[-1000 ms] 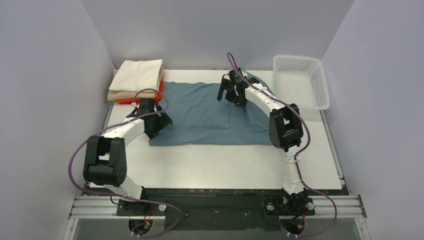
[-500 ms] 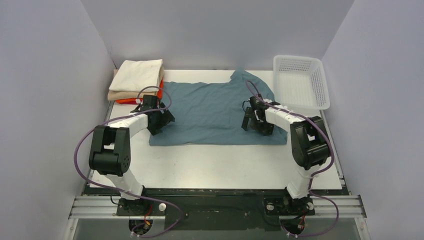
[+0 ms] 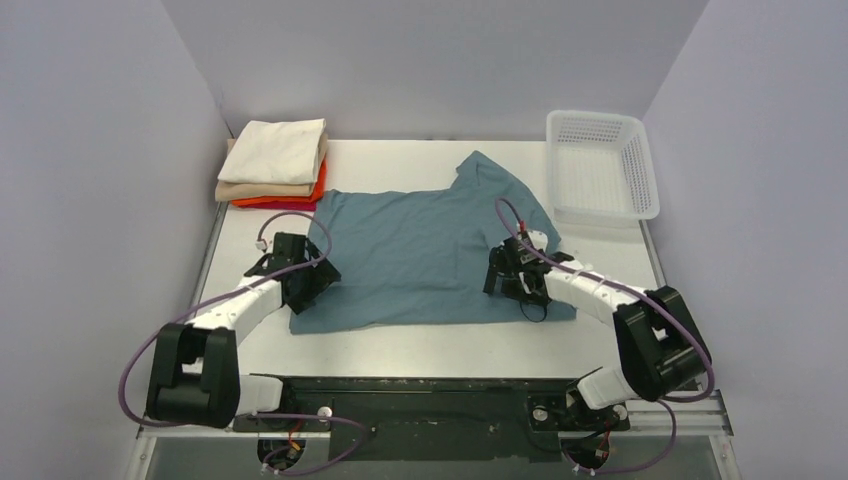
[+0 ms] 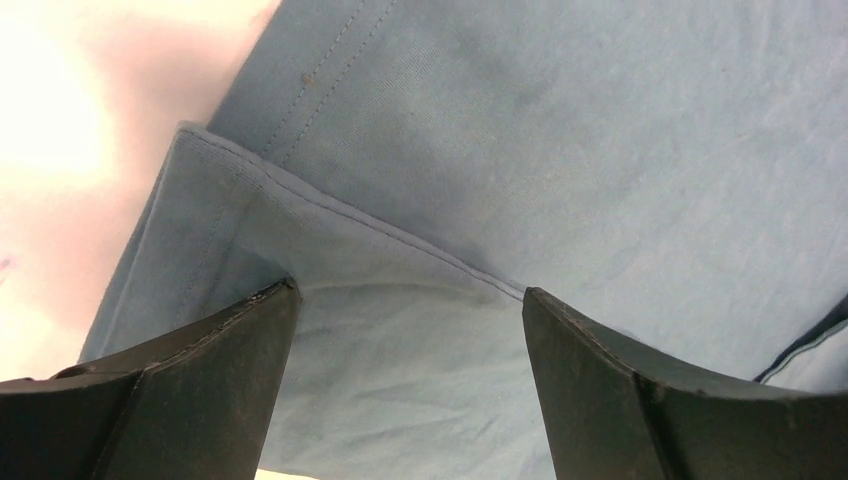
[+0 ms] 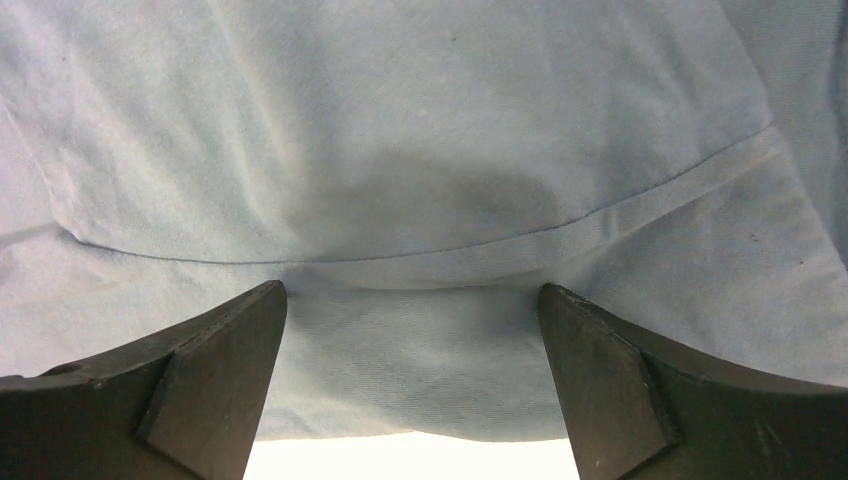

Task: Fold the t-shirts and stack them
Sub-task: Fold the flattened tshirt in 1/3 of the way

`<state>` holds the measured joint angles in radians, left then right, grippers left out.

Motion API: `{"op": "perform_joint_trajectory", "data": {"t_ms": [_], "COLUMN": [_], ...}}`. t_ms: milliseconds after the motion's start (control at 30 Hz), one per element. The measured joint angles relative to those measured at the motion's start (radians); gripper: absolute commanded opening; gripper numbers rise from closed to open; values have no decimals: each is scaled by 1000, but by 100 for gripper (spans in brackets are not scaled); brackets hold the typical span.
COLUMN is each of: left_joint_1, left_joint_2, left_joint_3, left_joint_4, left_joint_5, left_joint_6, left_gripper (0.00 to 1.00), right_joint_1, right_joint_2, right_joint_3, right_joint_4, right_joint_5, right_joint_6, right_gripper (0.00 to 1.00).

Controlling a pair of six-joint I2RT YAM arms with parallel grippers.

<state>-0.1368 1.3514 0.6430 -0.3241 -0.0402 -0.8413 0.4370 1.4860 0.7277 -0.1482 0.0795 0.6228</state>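
With left end effector [image 4: 407,292] and right end effector [image 5: 410,288] spread apart astride the hem of the shirt [image 3: 420,240], risks pinching one layer only, skewing the fold.

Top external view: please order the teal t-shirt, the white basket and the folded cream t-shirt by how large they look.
1. teal t-shirt, clearly the largest.
2. white basket.
3. folded cream t-shirt, the smallest.
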Motion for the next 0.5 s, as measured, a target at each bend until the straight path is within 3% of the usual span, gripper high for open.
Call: {"op": "perform_joint_trajectory", "data": {"t_ms": [333, 500], "left_joint_1": [-15, -22], "left_joint_2": [-360, -452], "left_joint_3": [-176, -205], "left_joint_4": [-271, -374], "left_joint_5": [-105, -128], "left_joint_6": [-171, -218], "left_gripper": [95, 95], "right_joint_1": [138, 163], "right_joint_2": [-296, -426], "right_joint_3": [-221, -277], "right_joint_4": [-51, -153], "right_joint_5": [10, -17], "right_joint_6": [179, 267], "right_gripper": [93, 93]}}
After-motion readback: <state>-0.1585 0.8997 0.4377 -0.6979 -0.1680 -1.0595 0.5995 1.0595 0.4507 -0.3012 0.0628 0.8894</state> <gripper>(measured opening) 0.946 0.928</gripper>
